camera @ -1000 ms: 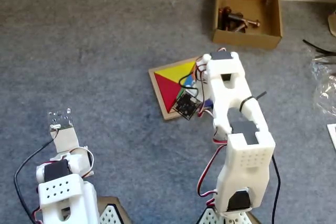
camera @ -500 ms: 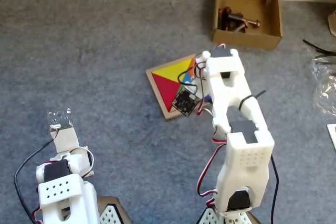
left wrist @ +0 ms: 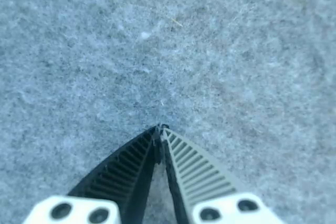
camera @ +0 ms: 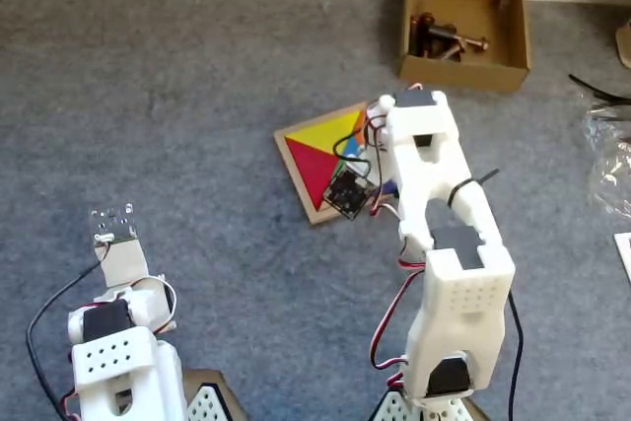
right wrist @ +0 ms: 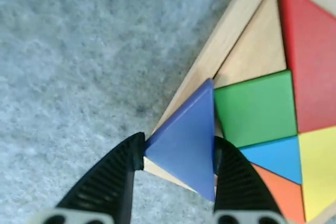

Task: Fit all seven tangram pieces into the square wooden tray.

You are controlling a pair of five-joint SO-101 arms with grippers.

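Grey felt surface [camera: 197, 66] bearing a wooden tray [right wrist: 231, 30] with five coloured pieces [right wrist: 310, 51] inside. Right pincer [right wrist: 178, 145] grips the blue triangle [right wrist: 189, 129] over the tray's rim, beside the green square [right wrist: 254, 108]. Left pincer [left wrist: 160, 129], closed and empty, is well apart, over bare felt.

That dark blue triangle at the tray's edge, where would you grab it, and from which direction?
Probably from above, by its thin side faces: it is a flat piece, so its top offers nothing to pinch. The right gripper straddles the blue triangle this way, one finger at a corner, the other on the opposite edge, over the tray rim.
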